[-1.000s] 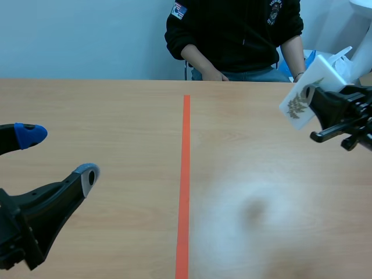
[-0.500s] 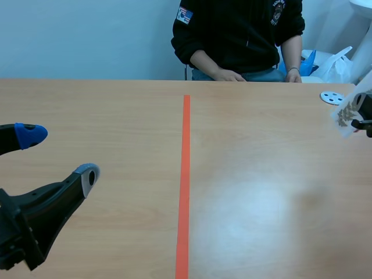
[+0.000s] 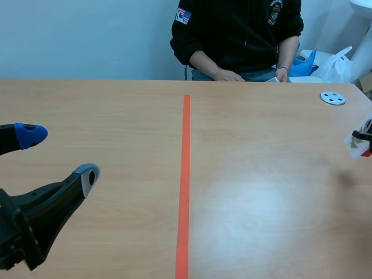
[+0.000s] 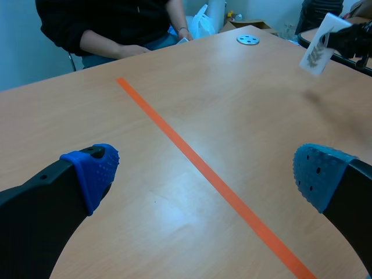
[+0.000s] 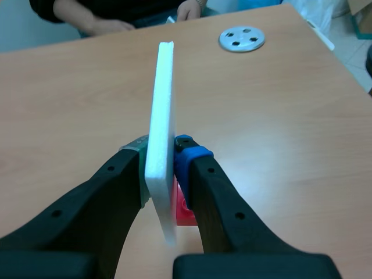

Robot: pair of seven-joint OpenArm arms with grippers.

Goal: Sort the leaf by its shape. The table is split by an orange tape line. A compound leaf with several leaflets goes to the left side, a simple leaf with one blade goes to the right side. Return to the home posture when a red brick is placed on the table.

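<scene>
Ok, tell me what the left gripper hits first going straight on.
Nothing stands ahead of the left gripper; angled downward, it would probably meet the table near the tape line first.

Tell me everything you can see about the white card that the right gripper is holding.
The white card is a thick, flat, rectangular board that looks like foam, and its edge is plain white. One face carries a brownish-green leaf with several leaflets. The card stands nearly upright, slightly tilted, clamped between the pads of the right gripper. It is on the right side of the table, far from the orange tape line. A red block shows by its lower edge; whether they touch cannot be told.
</scene>
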